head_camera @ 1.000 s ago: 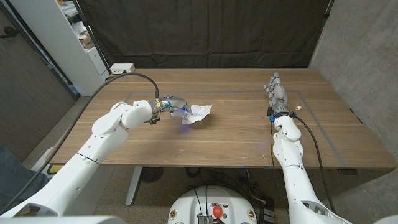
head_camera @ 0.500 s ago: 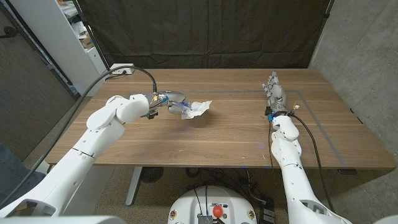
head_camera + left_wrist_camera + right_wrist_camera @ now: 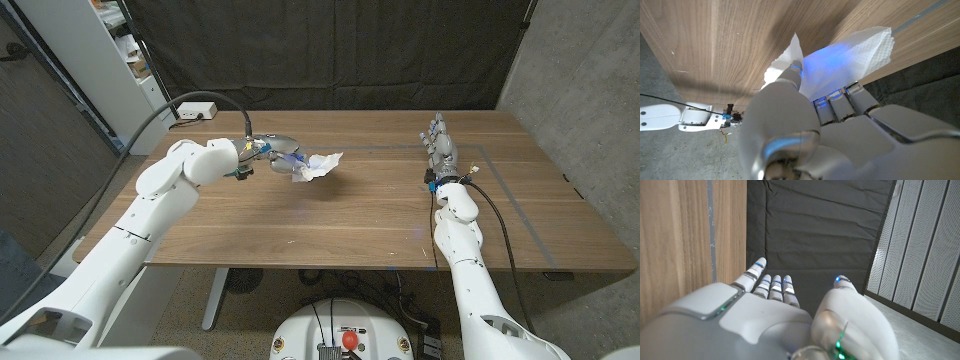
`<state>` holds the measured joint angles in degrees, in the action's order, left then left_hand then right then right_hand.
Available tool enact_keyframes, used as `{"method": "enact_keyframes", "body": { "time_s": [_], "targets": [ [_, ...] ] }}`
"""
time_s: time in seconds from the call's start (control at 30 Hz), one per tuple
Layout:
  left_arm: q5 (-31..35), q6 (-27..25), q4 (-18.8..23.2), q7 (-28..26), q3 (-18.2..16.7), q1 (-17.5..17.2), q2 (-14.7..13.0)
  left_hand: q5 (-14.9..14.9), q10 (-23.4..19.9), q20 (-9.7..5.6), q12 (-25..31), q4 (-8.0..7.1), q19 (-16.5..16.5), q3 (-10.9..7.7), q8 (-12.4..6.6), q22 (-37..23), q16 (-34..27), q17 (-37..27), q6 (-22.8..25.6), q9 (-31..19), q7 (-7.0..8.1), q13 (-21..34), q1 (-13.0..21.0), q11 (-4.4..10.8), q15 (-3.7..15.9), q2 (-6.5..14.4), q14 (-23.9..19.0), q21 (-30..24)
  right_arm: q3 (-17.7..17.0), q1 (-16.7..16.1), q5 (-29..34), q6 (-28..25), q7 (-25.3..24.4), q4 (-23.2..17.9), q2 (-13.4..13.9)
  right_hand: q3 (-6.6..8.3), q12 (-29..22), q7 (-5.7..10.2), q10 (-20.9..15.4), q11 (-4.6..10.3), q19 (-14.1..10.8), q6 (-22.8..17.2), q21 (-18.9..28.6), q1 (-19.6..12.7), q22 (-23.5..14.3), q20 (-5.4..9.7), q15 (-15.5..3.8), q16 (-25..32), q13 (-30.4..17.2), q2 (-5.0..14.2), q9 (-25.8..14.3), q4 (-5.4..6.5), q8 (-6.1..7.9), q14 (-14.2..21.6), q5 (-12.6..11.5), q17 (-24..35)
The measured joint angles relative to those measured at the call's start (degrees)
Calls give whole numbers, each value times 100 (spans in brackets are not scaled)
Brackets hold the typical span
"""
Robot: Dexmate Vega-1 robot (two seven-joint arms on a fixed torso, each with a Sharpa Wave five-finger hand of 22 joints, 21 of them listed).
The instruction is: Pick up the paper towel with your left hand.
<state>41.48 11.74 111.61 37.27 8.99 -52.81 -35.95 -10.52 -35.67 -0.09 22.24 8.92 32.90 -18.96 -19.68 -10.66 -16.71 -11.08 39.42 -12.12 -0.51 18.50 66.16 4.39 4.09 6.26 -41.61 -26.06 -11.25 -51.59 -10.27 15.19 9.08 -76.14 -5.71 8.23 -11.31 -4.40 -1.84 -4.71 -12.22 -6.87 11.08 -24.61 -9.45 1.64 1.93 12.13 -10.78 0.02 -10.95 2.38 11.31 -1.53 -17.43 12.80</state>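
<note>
Pinching the crumpled paper towel (image 3: 316, 166) in my left hand (image 3: 280, 160), I hold it lifted above the table (image 3: 360, 215), while my right hand (image 3: 440, 145) stands apart, fingers straight and empty.

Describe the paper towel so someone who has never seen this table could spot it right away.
Look at the wooden table, then at the robot's left hand over the far left part. The paper towel is the crumpled white sheet pinched in that hand, apparently lifted, a shadow beneath. It is the one white, soft thing above the brown wood.
</note>
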Motion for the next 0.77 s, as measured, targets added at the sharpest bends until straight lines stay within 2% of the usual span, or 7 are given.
{"method": "enact_keyframes", "body": {
  "time_s": [0.77],
  "targets": [
    [-58, 35, 140, 168, 17, 221, 58, 0, 0, -1, -22, 0, 1, 0, 44, -1, 14, -14, 21, 0, 22, 26, 0, 0, 15, 0, 15, 22, -43, 54, -13, -9, 7, 62, 9, 0, 0, 0, 0, 0, 0, 0, 0, 46, 0, 0, 0, 0, 0, 46, 0, 0, 0, 0, 0, 0]
  ]
}}
